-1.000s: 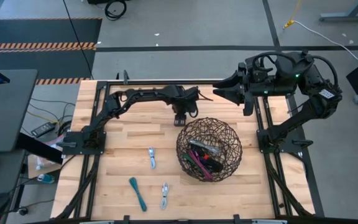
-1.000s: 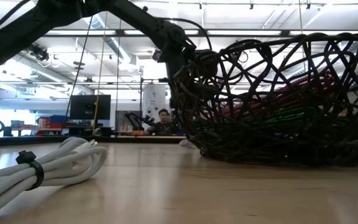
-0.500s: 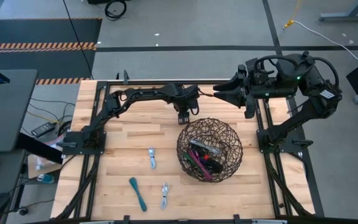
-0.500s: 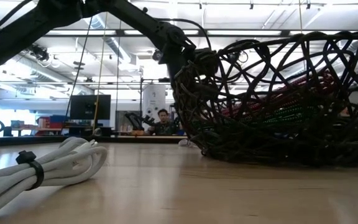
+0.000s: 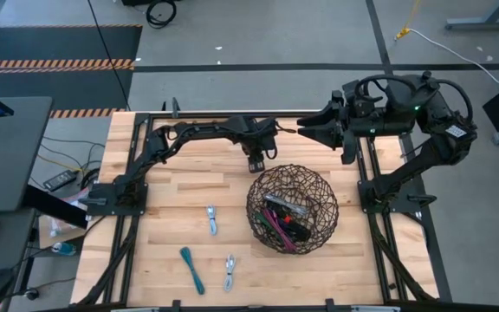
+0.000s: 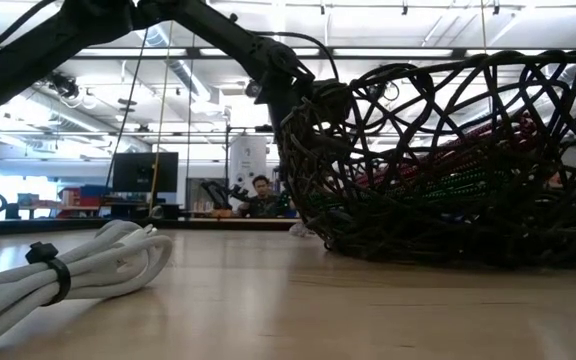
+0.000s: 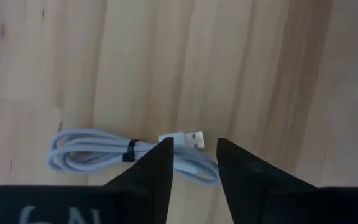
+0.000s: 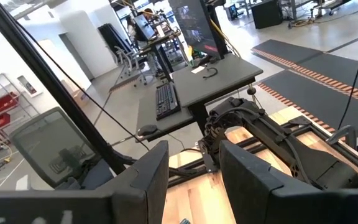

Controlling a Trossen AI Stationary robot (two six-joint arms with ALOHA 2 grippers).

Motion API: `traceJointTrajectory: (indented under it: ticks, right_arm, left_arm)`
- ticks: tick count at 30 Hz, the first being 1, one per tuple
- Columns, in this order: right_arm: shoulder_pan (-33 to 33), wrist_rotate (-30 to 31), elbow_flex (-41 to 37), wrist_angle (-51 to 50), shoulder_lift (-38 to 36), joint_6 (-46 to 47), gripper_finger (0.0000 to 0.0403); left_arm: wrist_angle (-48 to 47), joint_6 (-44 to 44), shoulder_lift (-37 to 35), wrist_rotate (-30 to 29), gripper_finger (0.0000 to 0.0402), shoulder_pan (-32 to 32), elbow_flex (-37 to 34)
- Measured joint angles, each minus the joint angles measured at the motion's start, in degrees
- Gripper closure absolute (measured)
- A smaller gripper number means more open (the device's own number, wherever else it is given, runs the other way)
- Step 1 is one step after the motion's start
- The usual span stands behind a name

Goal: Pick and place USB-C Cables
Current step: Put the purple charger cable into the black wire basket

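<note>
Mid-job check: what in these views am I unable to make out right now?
- High view: the left pincer hides the white cable under it; only the left wrist view shows that cable clearly.
- High view: bundles inside the basket overlap beneath the mesh, so they cannot be counted.
- Low view: the basket blocks the table behind it; the near white bundle is cut off by the left edge.
- Right wrist view: the right pincer faces the room, and no cable bundles on the table are clearly visible.
</note>
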Motion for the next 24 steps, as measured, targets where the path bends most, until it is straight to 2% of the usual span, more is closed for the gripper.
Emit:
traceJointTrajectory:
  ticks: [5, 11, 19, 24]
  right_arm:
    - [0.0, -0.4, 0.0, 0.0, 0.0, 0.1, 0.0254]
    - [0.4, -0.4, 0.0, 0.0, 0.0, 0.0, 0.0254]
    - [0.6, -0.8, 0.0, -0.3, 0.0, 0.0, 0.0254]
    - [0.6, -1.7, 0.0, -0.3, 0.0, 0.0, 0.0254]
  left_arm:
    - [0.9, 0.0, 0.8, -0.1, 0.0287, 0.0, 0.1]
    - [-1.4, 1.4, 2.3, -0.8, 0.0388, 0.0, -0.1]
    - [-1.4, 1.2, 2.2, -1.4, 0.0397, 0.3, 0.0]
    - [-6.4, 0.0, 1.5, -1.6, 0.0389, 0.3, 0.0]
